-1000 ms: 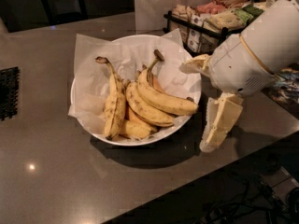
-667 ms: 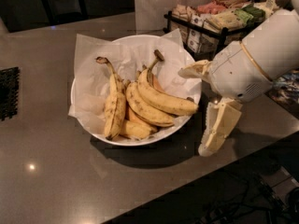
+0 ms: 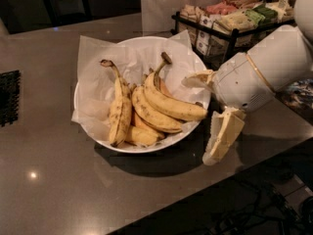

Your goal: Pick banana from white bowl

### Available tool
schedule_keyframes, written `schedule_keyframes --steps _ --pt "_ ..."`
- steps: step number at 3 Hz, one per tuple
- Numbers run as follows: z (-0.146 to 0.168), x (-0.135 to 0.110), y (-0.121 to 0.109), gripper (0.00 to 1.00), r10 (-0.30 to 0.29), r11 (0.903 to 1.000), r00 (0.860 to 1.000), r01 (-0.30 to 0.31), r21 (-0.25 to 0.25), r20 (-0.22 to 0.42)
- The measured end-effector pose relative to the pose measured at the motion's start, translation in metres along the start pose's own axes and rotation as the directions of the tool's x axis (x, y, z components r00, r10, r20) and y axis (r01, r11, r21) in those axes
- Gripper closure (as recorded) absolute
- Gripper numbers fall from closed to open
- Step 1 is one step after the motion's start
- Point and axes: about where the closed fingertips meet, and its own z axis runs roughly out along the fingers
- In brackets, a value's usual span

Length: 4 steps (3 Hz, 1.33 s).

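Approach step: cream two-finger gripper [image 3: 199, 120], fingers spread and empty, at the paper-lined round white bowl's [image 3: 161, 145] rim. The brown-speckled yellow banana [image 3: 120, 112] lies beyond the cleaner-yellow pair [image 3: 161, 106]; next, probably close on the nearest banana.

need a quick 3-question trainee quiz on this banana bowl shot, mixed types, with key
1. True or false: the gripper is shut on the speckled banana.
2. Where is the gripper? A) at the rim of the white bowl, on the picture's right; B) above the bowl's middle; C) deep in the bowl, touching that banana.
3. What lines the bowl?
Key: 1 false, it is open and empty. 2 A. 3 crinkled white paper.
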Motion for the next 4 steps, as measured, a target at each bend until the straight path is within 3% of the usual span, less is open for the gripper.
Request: schedule_keyframes --steps 1,2,4 --pt "0.0053 0.004 -0.0019 0.0 0.004 0.9999 1.0 -0.004 -0.013 0.009" --pt "0.0078 0.0082 -0.0019 0.19 0.012 0.9997 1.0 -0.012 -0.023 0.011" --pt "0.0078 0.0081 -0.0019 0.65 0.012 0.9997 1.0 -0.012 -0.023 0.011"
